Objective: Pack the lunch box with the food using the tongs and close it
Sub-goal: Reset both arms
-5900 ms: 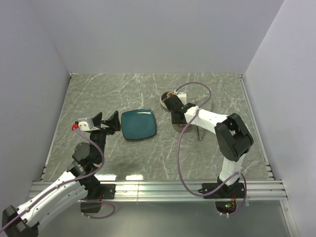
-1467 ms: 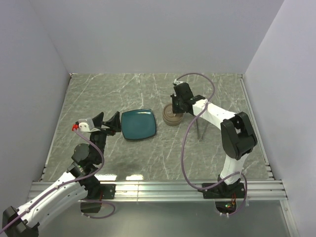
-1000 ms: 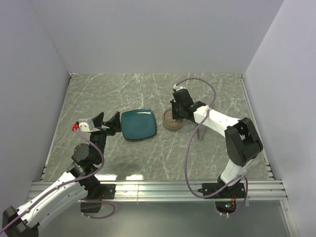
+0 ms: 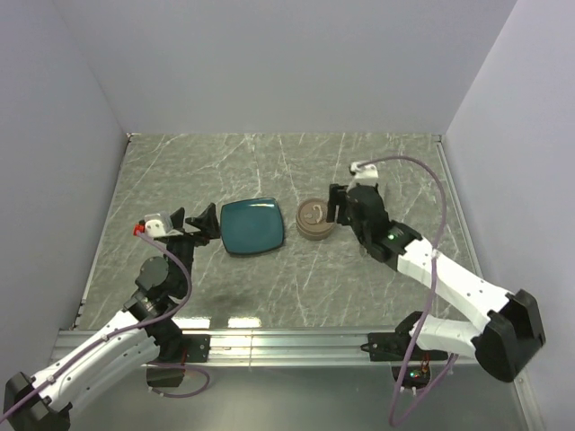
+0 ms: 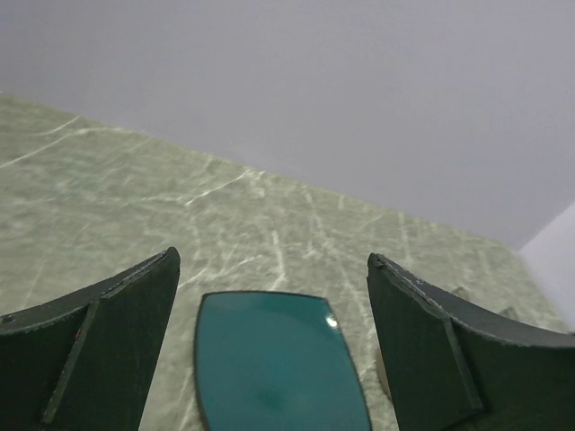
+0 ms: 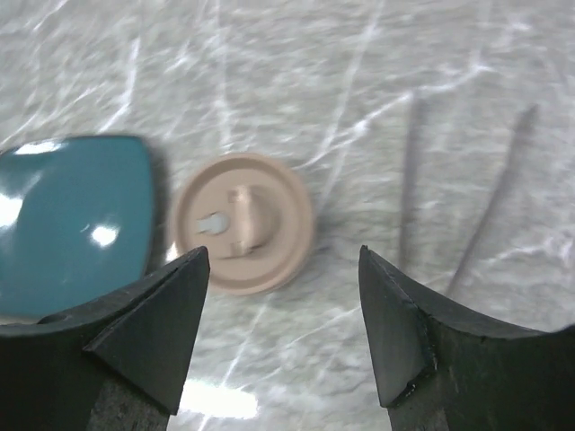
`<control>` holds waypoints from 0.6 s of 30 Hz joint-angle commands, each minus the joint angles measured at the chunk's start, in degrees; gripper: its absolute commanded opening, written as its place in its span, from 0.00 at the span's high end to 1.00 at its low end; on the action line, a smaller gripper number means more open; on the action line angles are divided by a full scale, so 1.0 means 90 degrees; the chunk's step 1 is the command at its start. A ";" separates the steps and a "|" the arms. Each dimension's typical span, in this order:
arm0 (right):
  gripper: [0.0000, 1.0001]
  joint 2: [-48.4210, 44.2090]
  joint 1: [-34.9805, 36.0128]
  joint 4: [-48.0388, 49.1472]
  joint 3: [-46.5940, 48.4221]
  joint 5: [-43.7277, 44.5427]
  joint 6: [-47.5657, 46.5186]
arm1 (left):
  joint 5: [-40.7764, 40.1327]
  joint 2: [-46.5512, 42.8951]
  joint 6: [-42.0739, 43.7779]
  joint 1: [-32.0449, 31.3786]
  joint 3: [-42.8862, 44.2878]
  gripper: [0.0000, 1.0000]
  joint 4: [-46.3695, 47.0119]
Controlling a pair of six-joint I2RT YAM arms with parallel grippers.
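The lid [image 6: 243,223] sits on the lunch box [image 4: 314,233] just ahead of the right claw [image 6: 282,258], spread and empty: closing looks done, next lift clear.

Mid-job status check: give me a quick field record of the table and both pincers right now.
lunch box: right of the teal plate
lid: on the lunch box, knob up
teal plate: bare
food: none in view
tongs: flat on the table right of the box, unheld
left pincer: open, empty, by the plate's left edge
right pincer: open, empty, near the lid
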 commanded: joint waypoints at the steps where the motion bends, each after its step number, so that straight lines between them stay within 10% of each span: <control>1: 0.26 -0.0452 -0.0349 0.1505 -0.0823 0.0550 -0.0031 | -0.0572 0.0319 -0.0208 0.0048 0.0396 0.08 -0.0407; 18: 0.25 -0.1673 -0.1932 0.2408 -0.1656 -0.0739 0.0028 | -0.1186 0.0252 -0.0656 0.0566 0.0787 0.02 -0.1169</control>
